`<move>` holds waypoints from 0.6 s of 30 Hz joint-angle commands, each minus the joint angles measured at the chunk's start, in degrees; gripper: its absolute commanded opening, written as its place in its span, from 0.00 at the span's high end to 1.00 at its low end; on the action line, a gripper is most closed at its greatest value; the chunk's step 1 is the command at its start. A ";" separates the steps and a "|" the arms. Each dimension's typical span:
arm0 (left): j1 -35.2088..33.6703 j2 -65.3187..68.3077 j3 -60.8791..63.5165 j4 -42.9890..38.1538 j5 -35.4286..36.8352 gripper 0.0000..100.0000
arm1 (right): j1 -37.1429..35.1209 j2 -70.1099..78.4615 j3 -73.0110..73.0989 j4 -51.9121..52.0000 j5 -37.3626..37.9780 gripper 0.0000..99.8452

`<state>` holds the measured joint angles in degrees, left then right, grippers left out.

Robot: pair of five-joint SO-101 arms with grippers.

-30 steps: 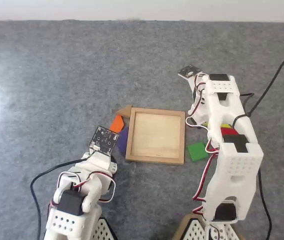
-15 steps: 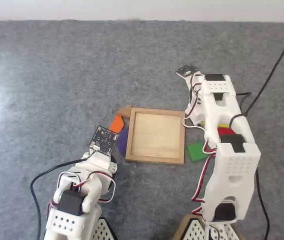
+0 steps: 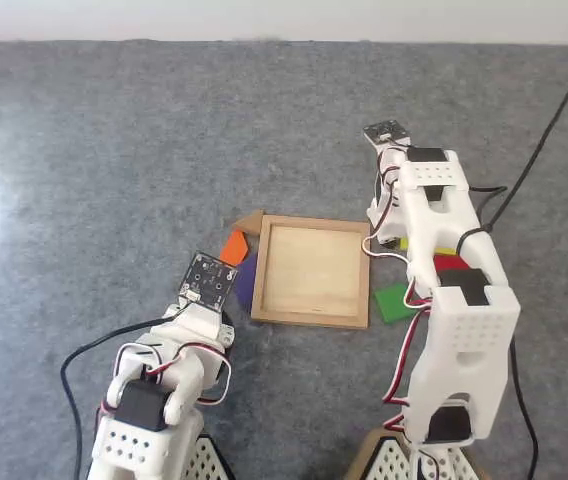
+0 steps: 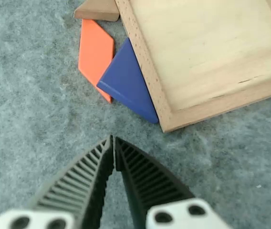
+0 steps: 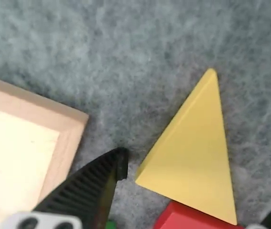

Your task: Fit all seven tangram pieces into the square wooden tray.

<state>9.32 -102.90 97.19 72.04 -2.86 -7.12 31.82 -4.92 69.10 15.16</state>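
The square wooden tray (image 3: 309,272) lies mid-table with nothing in it. Along its left side lie a wood-coloured triangle (image 4: 97,9), an orange parallelogram (image 4: 95,52) and a blue triangle (image 4: 126,81) that touches the tray's rim (image 4: 147,81). My left gripper (image 4: 112,140) is shut and holds nothing, a short way from the blue triangle's corner. By the tray's right side, my right gripper (image 5: 202,181) is open low over a yellow triangle (image 5: 192,152), one finger (image 5: 102,181) between that piece and the tray corner (image 5: 54,129). A red piece (image 5: 192,217) touches the yellow one.
A green piece (image 3: 394,302) lies on the grey mat by the tray's near right corner. The right arm (image 3: 434,200) covers most of the yellow and red pieces from above. A black cable (image 3: 534,170) runs off to the right. The far half of the mat is open.
The right arm has shifted a little toward the tray and its wrist has turned. The left arm and all the pieces have stayed where they were.
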 commanded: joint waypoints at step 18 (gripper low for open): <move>-0.18 -1.14 -0.75 0.18 -0.26 0.98 | 2.95 3.21 -4.48 5.05 11.34 0.70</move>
<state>9.32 -102.90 97.19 72.04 -2.86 -5.19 34.37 -8.35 72.97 25.89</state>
